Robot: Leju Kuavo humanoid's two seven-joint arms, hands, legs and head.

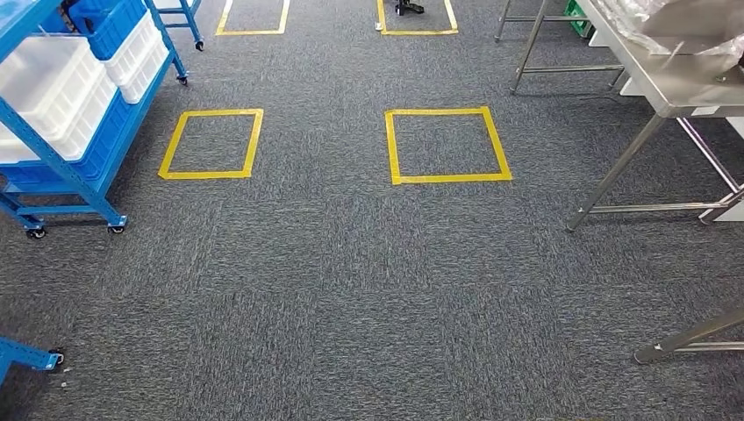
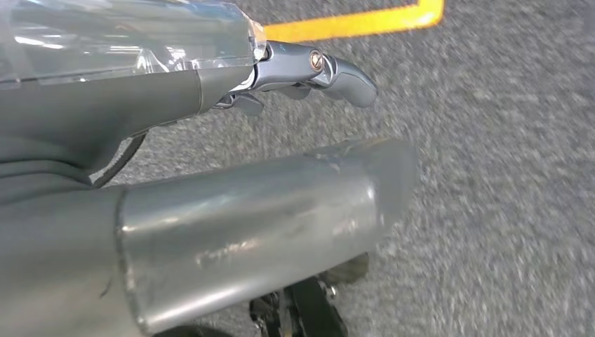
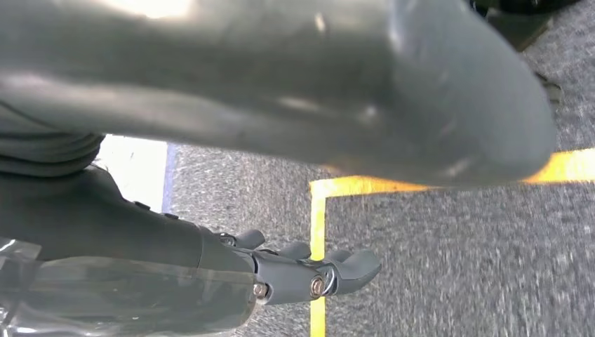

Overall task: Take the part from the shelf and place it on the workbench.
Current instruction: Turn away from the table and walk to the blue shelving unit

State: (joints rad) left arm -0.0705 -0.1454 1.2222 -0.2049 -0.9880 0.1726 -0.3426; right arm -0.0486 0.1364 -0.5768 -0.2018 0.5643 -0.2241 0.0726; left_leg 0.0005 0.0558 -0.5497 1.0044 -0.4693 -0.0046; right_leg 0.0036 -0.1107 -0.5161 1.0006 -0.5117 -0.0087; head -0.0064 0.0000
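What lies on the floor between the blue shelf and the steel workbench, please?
In the head view, grey carpet with two yellow tape squares, one near the shelf and one nearer the workbench.

Even, bright overhead light; head view sharp; both wrist views blurred, carpet (image 2: 505, 210) smeared.

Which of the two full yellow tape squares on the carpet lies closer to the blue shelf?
The left yellow square. It lies right beside the blue shelf holding white bins, while the other full square sits toward the steel workbench.
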